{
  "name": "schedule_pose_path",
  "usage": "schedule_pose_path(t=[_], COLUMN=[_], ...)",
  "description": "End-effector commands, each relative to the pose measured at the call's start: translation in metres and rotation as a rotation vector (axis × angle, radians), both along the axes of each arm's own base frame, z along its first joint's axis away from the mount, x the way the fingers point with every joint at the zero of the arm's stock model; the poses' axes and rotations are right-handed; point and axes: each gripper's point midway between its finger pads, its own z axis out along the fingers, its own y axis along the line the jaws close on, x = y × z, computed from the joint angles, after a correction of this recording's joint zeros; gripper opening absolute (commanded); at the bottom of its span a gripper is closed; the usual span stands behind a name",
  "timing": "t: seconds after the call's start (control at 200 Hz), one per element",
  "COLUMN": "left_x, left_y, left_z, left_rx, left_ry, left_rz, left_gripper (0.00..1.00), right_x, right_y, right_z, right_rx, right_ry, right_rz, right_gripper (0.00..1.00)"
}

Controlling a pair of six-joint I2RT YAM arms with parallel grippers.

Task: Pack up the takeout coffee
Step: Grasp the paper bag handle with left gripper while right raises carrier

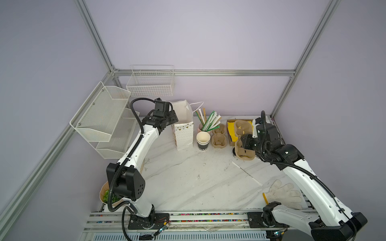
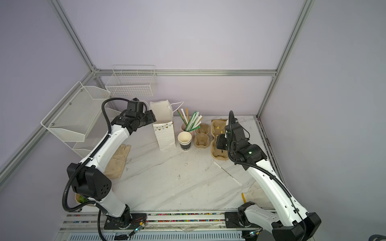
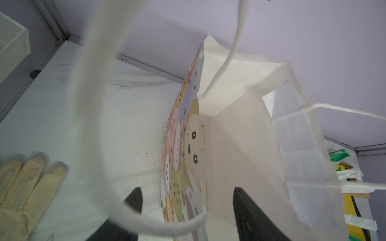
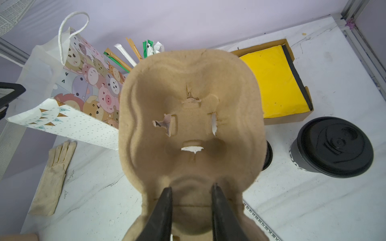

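The left hand (image 3: pixel 186 188) sits at the mouth of the paper bag (image 3: pixel 240 135) with its fingers apart, one outside the printed wall and one inside, neither pressing the paper. That straddle looks meant to pinch the wall and hold the bag upright and open for loading. The right hand (image 4: pixel 191 186) is clamped on the middle ridge of the pulp cup carrier (image 4: pixel 188 94), which it holds above the counter (image 4: pixel 313 208). A grip on the ridge leaves the wells free, and the one in sight is empty. The takeout coffee (image 4: pixel 334 146), a black cup under a black lid, stands upright on the counter just beside the right hand, on the side away from the bag. It is not in the carrier and nothing touches it.

The bag's cord handle (image 3: pixel 94 104) hangs as a blur close before the left hand, and the bag's floor is out of sight. In both top views the right arm covers the coffee almost wholly. A second black round (image 4: pixel 269 154) shows half behind the carrier; whether it is a lid alone or another cup cannot be told. The lid hides what the coffee cup holds, and the carrier's well nearest the right hand is cut off by the frame.
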Motion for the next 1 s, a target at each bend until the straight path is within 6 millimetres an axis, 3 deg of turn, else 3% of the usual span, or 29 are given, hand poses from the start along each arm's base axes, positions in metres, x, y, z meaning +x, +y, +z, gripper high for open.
schedule_pose_path(t=[0.0,0.395,0.58,0.8,0.995], left_x=[0.01,0.015,0.004,-0.016,-0.06], left_y=[0.002,0.007,0.01,0.017,0.037], left_z=[0.043,0.046,0.06,0.072,0.122], left_rx=[0.005,0.035,0.038,0.045,0.074], left_ry=[-0.092,-0.082,-0.098,-0.115,-0.201], left_rz=[-0.001,0.017,0.023,0.03,0.072], left_gripper=[0.57,0.17,0.0,0.0,0.0], right_x=[-0.002,0.001,0.003,0.003,0.003], right_y=[0.005,0.021,0.03,0.037,0.038], right_z=[0.015,0.031,0.041,0.047,0.062], right_rx=[0.008,0.031,0.037,0.044,0.044], right_ry=[-0.02,-0.03,-0.041,-0.049,-0.076], right_rz=[0.032,0.097,0.127,0.149,0.154], right_gripper=[0.28,0.28,0.28,0.28,0.28])
